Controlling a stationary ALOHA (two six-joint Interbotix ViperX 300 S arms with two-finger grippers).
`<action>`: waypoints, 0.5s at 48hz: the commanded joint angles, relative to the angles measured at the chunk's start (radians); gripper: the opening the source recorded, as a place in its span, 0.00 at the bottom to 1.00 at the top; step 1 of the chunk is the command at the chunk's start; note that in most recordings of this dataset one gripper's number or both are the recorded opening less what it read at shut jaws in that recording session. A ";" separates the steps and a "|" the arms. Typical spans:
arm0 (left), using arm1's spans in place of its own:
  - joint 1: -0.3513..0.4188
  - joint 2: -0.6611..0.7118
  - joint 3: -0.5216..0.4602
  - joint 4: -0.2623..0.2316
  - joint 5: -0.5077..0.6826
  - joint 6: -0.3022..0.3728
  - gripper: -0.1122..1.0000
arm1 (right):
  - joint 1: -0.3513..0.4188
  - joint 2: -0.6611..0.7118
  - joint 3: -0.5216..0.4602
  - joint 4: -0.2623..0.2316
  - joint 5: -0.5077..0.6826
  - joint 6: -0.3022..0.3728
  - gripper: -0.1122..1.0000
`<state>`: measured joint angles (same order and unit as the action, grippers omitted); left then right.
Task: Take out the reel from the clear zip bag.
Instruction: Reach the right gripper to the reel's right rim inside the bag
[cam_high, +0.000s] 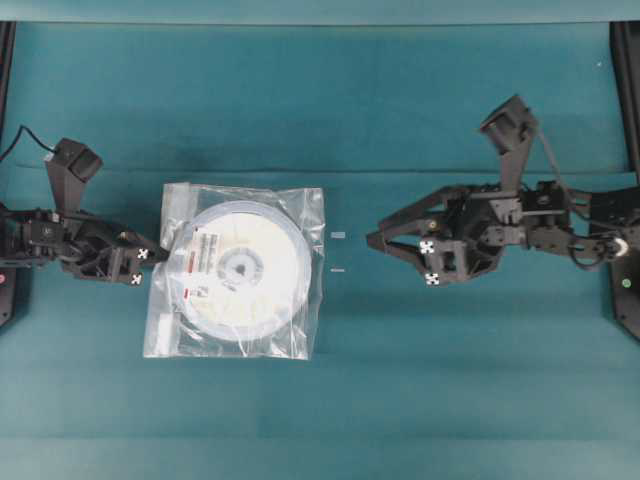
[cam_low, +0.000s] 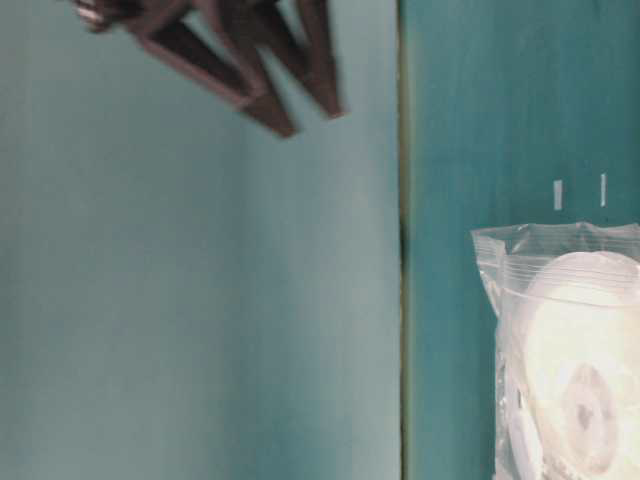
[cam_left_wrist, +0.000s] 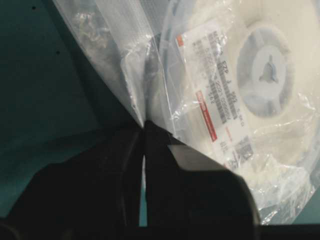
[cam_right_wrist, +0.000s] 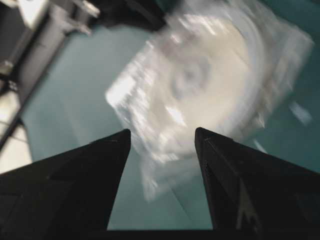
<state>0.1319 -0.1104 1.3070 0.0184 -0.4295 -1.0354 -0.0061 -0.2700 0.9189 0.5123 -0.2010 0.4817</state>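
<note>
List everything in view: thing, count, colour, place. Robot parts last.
clear zip bag: one, transparent, flat on the table left of centre, its left edge pinched by the left gripper.
reel: one, white with a grey hub and a red-and-white label, inside the bag.
tape marks: two, pale, small, on the table just right of the bag.
table: one, teal covering.
left gripper: one, black, shut on the bag's left edge.
right gripper: one, black, open, right of the bag, pointing toward it, apart from it.
</note>
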 joint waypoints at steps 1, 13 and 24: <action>-0.005 0.032 -0.028 0.003 0.003 0.003 0.07 | 0.005 0.031 -0.026 0.037 0.034 0.008 0.79; -0.006 0.034 -0.025 0.003 0.005 0.003 0.07 | 0.015 0.186 -0.097 0.117 0.117 0.008 0.80; -0.005 0.034 -0.026 0.005 0.011 0.003 0.07 | 0.017 0.298 -0.170 0.127 0.144 0.008 0.80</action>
<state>0.1335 -0.1074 1.3070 0.0184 -0.4295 -1.0354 0.0077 0.0077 0.7808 0.6335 -0.0568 0.4817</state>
